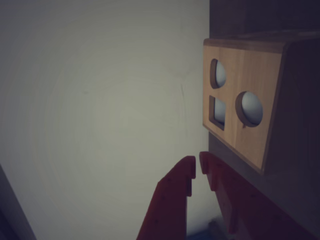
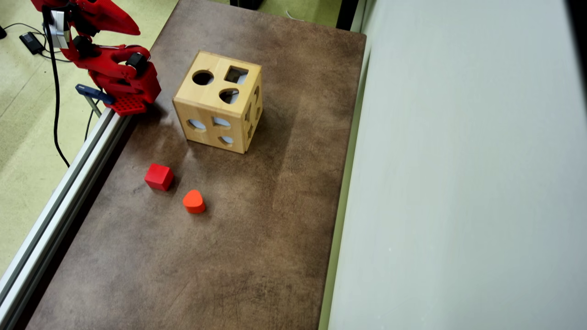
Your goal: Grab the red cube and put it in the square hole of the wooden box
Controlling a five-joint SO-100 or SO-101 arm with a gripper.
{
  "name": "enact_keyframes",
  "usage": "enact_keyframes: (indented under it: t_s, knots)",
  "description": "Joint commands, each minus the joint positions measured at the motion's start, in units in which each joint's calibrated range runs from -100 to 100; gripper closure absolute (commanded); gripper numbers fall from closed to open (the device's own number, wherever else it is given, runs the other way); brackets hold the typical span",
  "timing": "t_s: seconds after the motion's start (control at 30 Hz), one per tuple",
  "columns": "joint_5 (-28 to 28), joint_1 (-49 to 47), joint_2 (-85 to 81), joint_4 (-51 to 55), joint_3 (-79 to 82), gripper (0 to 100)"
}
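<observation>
The red cube (image 2: 159,177) lies on the brown table, in front and to the left of the wooden box (image 2: 213,96) in the overhead view. On the box's top face sits the square hole (image 2: 236,74), beside a round hole and a heart-shaped one. In the wrist view the wooden box (image 1: 250,75) fills the upper right, with the square hole (image 1: 218,111) showing. My gripper (image 1: 197,162) is shut with nothing between its red fingers. The arm is folded at the table's far left corner, with the gripper (image 2: 135,31) well clear of the cube and the box.
An orange-red heart-shaped block (image 2: 193,201) lies just right of the cube. A metal rail (image 2: 69,183) runs along the table's left edge. A pale wall (image 2: 458,183) bounds the right side. Cables lie on the floor at left.
</observation>
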Motion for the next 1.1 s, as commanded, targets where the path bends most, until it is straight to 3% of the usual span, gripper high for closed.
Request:
enact_keyframes:
  t_s: [0.0, 0.87, 1.07]
  knots:
    - [0.3, -0.1, 0.2, 0.4, 0.1, 98]
    - [0.1, 0.3, 1.4, 0.3, 0.2, 98]
    - [0.2, 0.4, 14.4, -0.2, -1.3, 97]
